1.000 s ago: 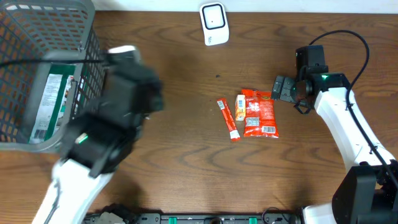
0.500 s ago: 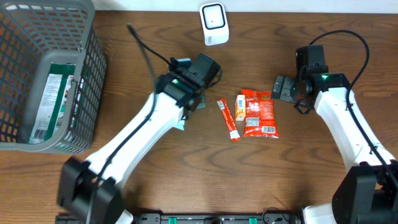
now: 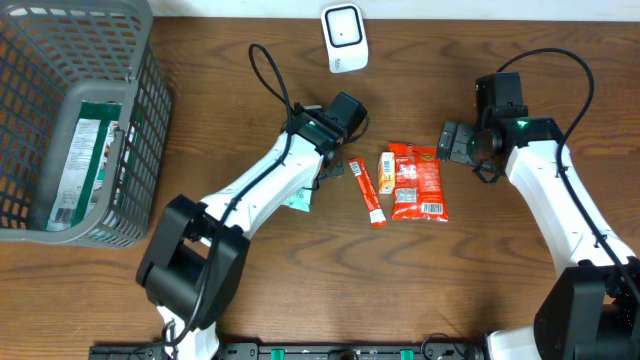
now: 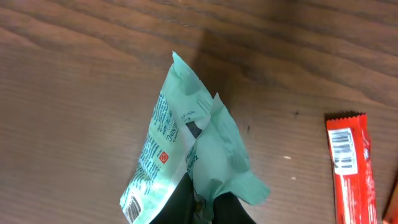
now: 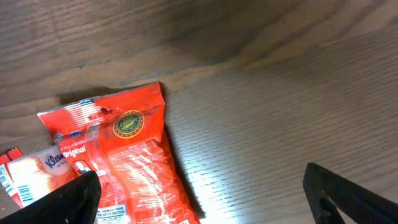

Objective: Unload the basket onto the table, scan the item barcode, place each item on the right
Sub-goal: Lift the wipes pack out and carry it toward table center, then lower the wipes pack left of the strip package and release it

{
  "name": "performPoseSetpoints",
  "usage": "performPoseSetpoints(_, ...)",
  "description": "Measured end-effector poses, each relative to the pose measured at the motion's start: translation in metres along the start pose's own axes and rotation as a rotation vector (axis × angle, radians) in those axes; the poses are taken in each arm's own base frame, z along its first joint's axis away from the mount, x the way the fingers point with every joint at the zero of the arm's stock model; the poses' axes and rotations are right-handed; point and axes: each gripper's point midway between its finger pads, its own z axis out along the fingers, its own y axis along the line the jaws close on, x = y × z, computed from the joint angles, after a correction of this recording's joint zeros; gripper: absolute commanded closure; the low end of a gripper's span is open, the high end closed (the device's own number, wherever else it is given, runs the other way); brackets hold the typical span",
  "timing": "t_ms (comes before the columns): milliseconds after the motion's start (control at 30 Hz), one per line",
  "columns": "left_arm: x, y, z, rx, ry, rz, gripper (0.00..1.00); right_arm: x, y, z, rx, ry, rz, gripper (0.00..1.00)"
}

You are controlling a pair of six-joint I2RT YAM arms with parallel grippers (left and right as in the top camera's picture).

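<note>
A mint-green packet [image 4: 186,143] was held pinched in the clenched left gripper [image 4: 202,205] over the middle of the table [image 3: 250,300], just left of a thin red stick [image 3: 366,192]. The scanner [image 3: 342,38] was stood at the table's far edge. The right gripper [image 3: 447,142] was seen spread wide beside a red bag [image 3: 418,180], with nothing grasped.

Overhead, the left arm [image 3: 262,183] hides all but a corner of the mint-green crinkled plastic packet [image 3: 298,204]. We cannot read its print in the left wrist view.
</note>
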Motion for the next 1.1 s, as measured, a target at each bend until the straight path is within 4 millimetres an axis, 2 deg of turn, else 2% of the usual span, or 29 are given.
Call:
performPoseSetpoints(567, -0.007, -0.013, 0.004, 0.051, -0.024, -0.013, 0.92, 0.000, 0.000, 0.000, 0.000, 0.000, 0.000, 0.01)
performPoseSetpoints(767, -0.004, -0.011, 0.007, 0.047, -0.019, -0.017, 0.83, 0.000, 0.000, 0.000, 0.000, 0.000, 0.000, 0.01)
performPoseSetpoints(800, -0.004, -0.011, 0.007, 0.047, -0.019, -0.019, 0.77, 0.000, 0.000, 0.000, 0.000, 0.000, 0.000, 0.01)
performPoseSetpoints(867, -0.005, -0.012, 0.007, 0.050, -0.022, -0.026, 0.59, 0.000, 0.000, 0.000, 0.000, 0.000, 0.000, 0.01)
performPoseSetpoints(933, -0.005, -0.012, 0.007, 0.052, -0.024, -0.030, 0.46, 0.000, 0.000, 0.000, 0.000, 0.000, 0.000, 0.01)
performPoseSetpoints(1100, -0.005, -0.012, 0.007, 0.051, -0.025, 0.008, 0.31, 0.000, 0.000, 0.000, 0.000, 0.000, 0.000, 0.01)
